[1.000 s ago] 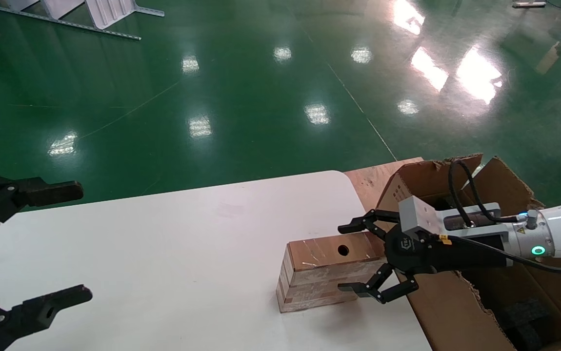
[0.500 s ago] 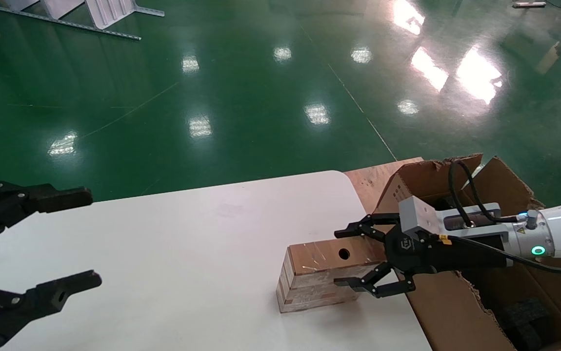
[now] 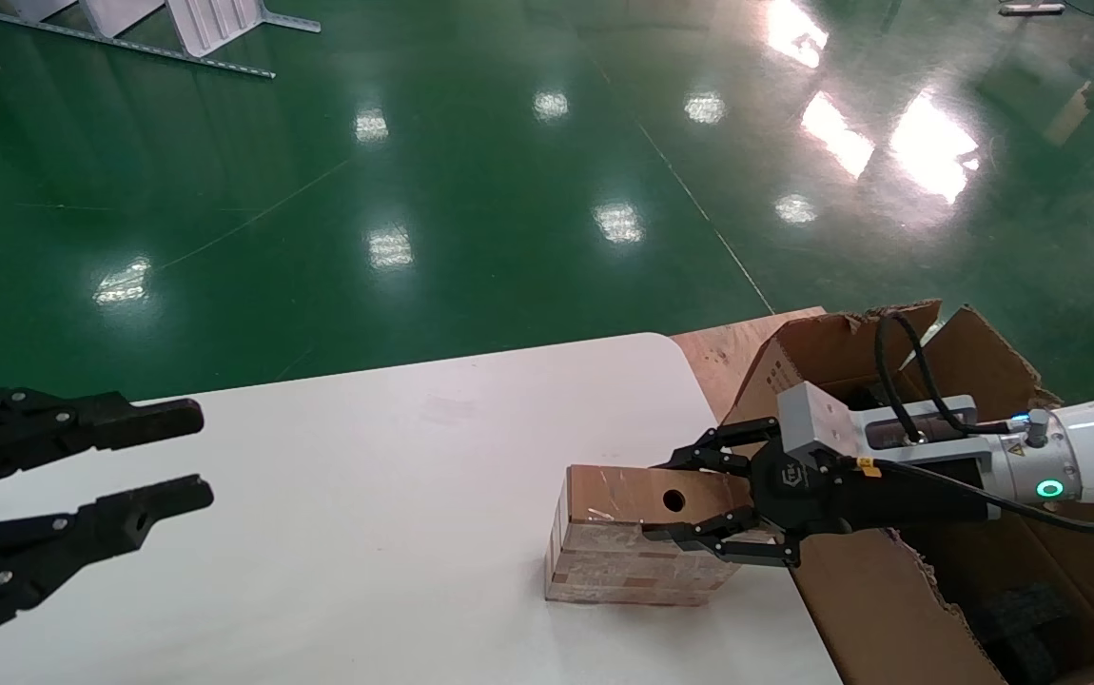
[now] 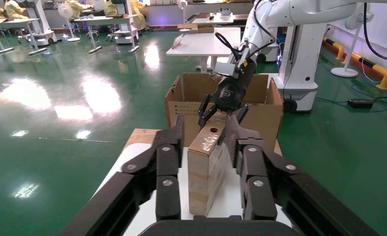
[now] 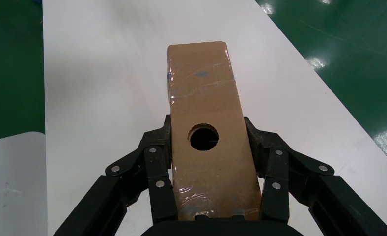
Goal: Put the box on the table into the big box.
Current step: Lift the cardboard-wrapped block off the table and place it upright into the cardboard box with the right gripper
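The small brown box (image 3: 623, 533) with a round hole in its top face stands on the white table (image 3: 366, 495) near the right edge. My right gripper (image 3: 690, 499) is shut on its right end, one finger on each long side; the right wrist view shows the box (image 5: 201, 88) clamped between the fingers (image 5: 157, 162). My left gripper (image 3: 176, 457) hovers open and empty over the table's left part, far from the box. In the left wrist view the box (image 4: 206, 162) shows between its fingers (image 4: 168, 162). The big box (image 3: 851, 590) stands just right of the table.
Black foam (image 3: 1023, 618) lies inside the carton, whose ragged flaps (image 3: 975, 362) stand up behind my right arm. A wooden board (image 3: 728, 347) lies under the carton. Green floor surrounds the table; a metal rack (image 3: 176, 29) lies far back left.
My right gripper's fingers have closed onto the box's end, and the box has shifted slightly. My left gripper has stayed in place and its fingers have narrowed.
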Controlling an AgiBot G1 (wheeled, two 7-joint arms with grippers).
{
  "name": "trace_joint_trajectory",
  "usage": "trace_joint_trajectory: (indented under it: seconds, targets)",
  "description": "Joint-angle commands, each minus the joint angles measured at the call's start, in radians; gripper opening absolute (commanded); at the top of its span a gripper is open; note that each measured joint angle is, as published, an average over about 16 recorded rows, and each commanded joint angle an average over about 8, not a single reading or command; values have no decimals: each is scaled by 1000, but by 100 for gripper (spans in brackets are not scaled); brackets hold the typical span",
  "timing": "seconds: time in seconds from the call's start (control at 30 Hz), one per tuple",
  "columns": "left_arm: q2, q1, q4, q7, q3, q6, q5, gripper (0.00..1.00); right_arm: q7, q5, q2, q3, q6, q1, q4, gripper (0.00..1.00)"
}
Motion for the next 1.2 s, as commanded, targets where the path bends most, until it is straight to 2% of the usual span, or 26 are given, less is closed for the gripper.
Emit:
trace_joint_trajectory:
  seconds: [0.03,0.27,0.43,0.6,0.77,0.93,1.07,1.2]
  targets:
    - [0,0,0,0,0,0,0,0,-1,0,-2,-1,3,-2,2,0]
    - [0,0,0,0,0,0,0,0,85,32,78,15,15,65,146,0]
    - [0,0,0,0,0,0,0,0,158,62,176,54,42,142,240,0]
    - [0,0,0,0,0,0,0,0,206,90,286,95,90,196,270,0]
    - [0,0,0,0,0,0,0,0,225,105,393,112,140,205,238,0]
    - [0,0,0,0,0,0,0,0,228,135,481,105,162,187,157,0]
    - [0,0,0,0,0,0,0,0,223,180,513,77,159,151,64,0]
    - [0,0,0,0,0,0,0,0,232,254,504,29,136,92,-53,0]
